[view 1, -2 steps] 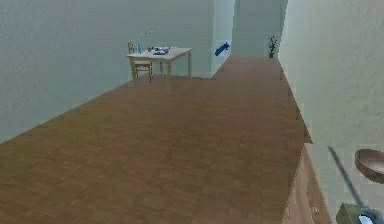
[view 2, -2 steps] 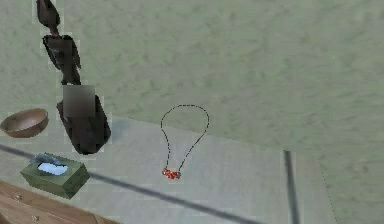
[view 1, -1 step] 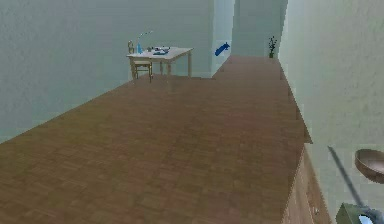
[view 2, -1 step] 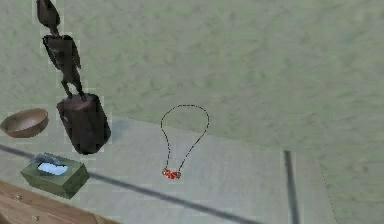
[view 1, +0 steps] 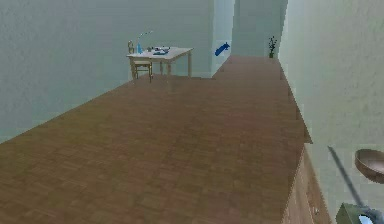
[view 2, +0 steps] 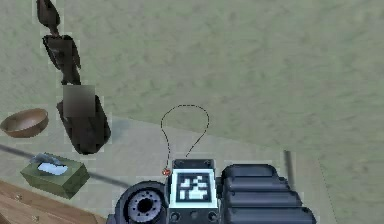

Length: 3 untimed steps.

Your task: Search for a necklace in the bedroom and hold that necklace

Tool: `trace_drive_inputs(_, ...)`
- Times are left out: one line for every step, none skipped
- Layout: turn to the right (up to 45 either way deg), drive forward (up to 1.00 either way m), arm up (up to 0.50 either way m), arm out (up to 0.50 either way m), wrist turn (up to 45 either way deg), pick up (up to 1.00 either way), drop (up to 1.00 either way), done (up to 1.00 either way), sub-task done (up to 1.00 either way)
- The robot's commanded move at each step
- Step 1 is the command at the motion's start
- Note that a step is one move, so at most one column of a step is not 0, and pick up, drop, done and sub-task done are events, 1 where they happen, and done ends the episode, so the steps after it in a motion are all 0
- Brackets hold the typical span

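The searching part seems to me finished. A thin dark necklace (view 2: 186,106) shows as an open loop against the pale, matt worktop (view 2: 270,120), with a tiny reddish bead at its near end. The gripper (view 2: 145,206), a dark rounded body next to a white square with black marks, is just beside that near end. How its fingers stand I cannot tell. Because no grip on the cord can be made out, I also cannot tell whether they hold anything. So the holding, in my judgement, is what is left to make sure of: the necklace must hang clear of the worktop for the task to count as done.

The cord looks very fine and limp, so I expect it is easy to miss and may slip. At the arm side view's left stand a tall dark statue (view 2: 78,110) with a knobbly outline, a shallow brown wooden bowl (view 2: 24,122), and a low green box (view 2: 55,176) with white paper on top. In the forward view a smooth brown plank floor (view 1: 170,140) runs to a small pale table (view 1: 168,56) far off.
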Motion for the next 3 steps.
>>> trace_drive_inputs(0.0, 0.00, 0.00, 0.20, 0.0, 0.00, 0.00, 0.00, 0.00)
trace_drive_inputs(0.0, 0.00, 0.00, 0.00, 45.0, 0.00, 0.00, 0.00, 0.00)
trace_drive_inputs(0.0, 0.00, 0.00, 0.00, 45.0, 0.00, 0.00, 0.00, 0.00)
